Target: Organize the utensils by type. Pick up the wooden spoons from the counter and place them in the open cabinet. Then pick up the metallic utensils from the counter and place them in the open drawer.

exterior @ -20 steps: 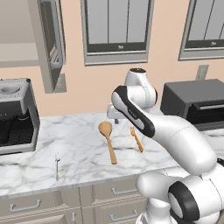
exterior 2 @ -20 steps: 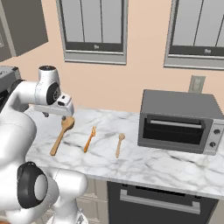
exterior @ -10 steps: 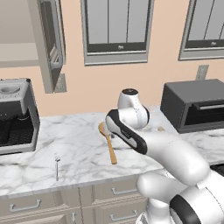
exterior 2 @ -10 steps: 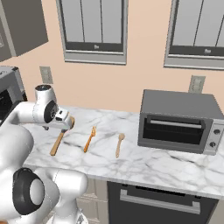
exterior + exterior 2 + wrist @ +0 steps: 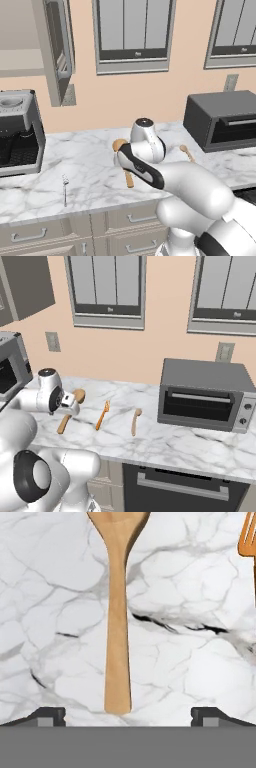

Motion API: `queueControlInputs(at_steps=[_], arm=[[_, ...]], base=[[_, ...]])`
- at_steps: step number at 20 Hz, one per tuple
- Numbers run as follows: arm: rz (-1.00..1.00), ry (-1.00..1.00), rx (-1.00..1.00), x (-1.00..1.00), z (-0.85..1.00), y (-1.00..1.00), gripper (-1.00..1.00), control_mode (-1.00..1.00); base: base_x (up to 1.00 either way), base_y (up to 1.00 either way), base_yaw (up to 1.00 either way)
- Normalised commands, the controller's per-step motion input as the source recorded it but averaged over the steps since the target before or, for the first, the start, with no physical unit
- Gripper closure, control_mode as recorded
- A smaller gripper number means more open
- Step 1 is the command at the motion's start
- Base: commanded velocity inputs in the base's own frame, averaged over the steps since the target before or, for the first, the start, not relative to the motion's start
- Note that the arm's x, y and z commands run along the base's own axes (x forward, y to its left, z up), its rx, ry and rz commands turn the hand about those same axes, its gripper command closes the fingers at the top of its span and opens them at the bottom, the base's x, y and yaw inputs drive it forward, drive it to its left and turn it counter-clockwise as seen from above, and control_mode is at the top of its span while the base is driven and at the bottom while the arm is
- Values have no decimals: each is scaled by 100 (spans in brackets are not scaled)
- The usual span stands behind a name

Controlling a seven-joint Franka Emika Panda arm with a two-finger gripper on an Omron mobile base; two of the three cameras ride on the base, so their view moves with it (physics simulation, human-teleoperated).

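Arm bent low, hand (image 5: 127, 714) wide open, empty, above large wooden spoon (image 5: 117, 612).

White marble counter (image 5: 165, 443), large wooden spoon (image 5: 117, 612), orange fork (image 5: 103, 414), small wooden spoon (image 5: 135, 421), silver utensil (image 5: 65, 187), toaster oven (image 5: 204, 394), coffee machine (image 5: 17, 132).

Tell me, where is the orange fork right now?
The orange fork lies flat on the marble counter, between the big wooden spoon and the small wooden spoon.
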Motion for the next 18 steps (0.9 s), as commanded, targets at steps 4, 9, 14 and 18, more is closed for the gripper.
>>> queueControlInputs(at_steps=[4, 9, 14, 18], arm=[[0, 0, 0, 2, -20, 27, -100, -100], [0, 0, 0, 9, -10, 3, -100, -100], [0, 0, 0, 3, -16, 0, -100, -100], [0, 0, 0, 1, -24, 0, -100, -100]], base=[[0, 0, 0], [0, 0, 0], [0, 0, 0], [0, 0, 0]])
